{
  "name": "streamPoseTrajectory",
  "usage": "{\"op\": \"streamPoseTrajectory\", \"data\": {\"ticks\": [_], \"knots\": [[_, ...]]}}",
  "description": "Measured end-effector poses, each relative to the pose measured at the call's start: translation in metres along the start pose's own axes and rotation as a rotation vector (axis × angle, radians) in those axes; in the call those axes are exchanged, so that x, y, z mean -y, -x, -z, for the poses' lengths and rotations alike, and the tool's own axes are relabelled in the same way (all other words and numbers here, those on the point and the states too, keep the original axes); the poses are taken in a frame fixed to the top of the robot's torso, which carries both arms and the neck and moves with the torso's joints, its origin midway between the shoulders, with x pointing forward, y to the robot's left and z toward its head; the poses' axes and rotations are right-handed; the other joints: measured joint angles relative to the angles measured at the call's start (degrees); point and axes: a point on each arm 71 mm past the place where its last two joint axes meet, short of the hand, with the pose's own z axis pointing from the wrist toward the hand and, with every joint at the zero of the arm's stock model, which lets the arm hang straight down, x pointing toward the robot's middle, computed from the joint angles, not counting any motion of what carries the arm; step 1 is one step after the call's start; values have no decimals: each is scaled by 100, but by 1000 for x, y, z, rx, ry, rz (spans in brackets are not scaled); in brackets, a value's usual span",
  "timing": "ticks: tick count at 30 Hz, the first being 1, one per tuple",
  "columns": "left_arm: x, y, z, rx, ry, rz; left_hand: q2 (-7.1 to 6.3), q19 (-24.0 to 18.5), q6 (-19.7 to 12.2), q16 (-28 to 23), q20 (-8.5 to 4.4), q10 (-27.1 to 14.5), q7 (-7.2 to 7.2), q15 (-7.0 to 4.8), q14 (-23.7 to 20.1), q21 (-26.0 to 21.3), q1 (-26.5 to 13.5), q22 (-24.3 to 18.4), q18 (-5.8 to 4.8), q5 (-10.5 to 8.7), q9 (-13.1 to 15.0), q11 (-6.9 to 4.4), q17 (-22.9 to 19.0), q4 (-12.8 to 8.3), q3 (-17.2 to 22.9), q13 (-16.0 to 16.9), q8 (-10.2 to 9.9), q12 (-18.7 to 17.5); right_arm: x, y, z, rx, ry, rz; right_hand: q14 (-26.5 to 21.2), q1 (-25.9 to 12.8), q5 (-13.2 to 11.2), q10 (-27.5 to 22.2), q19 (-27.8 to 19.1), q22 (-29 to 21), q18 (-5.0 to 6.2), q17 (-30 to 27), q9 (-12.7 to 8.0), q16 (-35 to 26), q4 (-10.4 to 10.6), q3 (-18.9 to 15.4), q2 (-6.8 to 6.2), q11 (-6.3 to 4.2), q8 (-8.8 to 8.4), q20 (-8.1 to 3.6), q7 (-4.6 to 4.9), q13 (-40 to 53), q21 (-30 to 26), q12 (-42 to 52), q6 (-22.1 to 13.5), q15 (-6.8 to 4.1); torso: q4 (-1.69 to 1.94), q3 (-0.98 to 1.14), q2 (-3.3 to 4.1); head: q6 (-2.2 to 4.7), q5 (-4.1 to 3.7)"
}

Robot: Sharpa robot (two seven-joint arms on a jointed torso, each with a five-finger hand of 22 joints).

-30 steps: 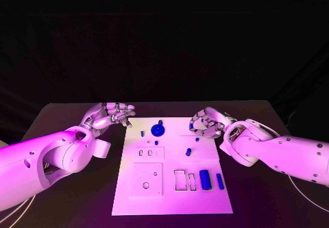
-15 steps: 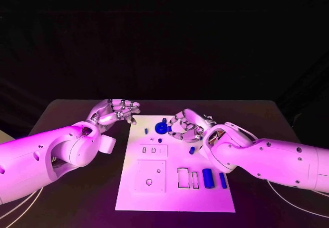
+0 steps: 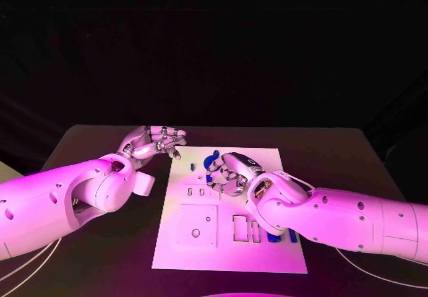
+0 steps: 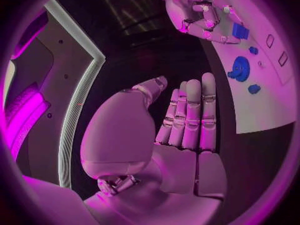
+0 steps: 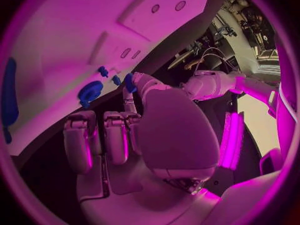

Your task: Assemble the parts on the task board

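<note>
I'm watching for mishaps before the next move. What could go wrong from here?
The right robot hand hovers well above the board, close to the round blue part and small blue pegs; it could knock them aside on the way down. Its arm hides the blue pieces by the slots, so a nudge there might go unnoticed.

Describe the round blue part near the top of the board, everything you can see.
The round blue part is a flat disc, plastic by the look of it, with a raised hub and a small tab at its rim. It lies near the far end of the white board, by some small blue pieces. The right hand hovers well above the board and does not touch the part. The left hand is off the board.
</note>
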Motion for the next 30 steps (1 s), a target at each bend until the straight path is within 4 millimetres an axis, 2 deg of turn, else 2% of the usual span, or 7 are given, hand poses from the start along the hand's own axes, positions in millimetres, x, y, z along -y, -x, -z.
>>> {"op": "streamPoseTrajectory", "data": {"ticks": [11, 25, 30], "knots": [[0, -1, 0, -4, 6, -5, 24, 53, -20, 269, -52, -42, -20, -41, 81, 249, -24, 148, -1, 0, 23, -42, 79, -26, 7, 160, 21, 263, 0, -17, 0, -24, -15, 30, 0, 0, 23, 0, 0, -1, 0, -1, 0, 0, -16, 15, -1, 0, 0, 0, 26, -1, 0, 0, -4, 0, 2, 3, 1, -52, 41], [-1, -1, 0, -7, 10, -13, 23, 53, 0, 456, -52, -63, -41, -50, 192, 339, -24, 203, 0, 0, 30, -62, 245, -33, -1, 235, 21, 410, 2, -24, 1, -51, -25, 59, 0, -16, 22, 0, 0, -1, 0, -1, 0, 0, -17, 14, -18, 0, 0, 0, 26, -1, 0, 0, -4, 1, -4, 0, -3, -88, 61], [-1, -1, 0, -7, 11, -15, 23, 53, 0, 513, -52, -63, -41, -50, 192, 372, -24, 210, 0, 0, 36, -62, 283, -33, -1, 251, 21, 413, 3, -25, 1, -63, -27, 66, 0, -76, 21, 0, 0, -2, 0, -2, 1, 0, -18, 14, -78, 0, 3, 0, 26, -1, 0, 0, -3, 1, -7, -1, -5, -92, 69]]}}
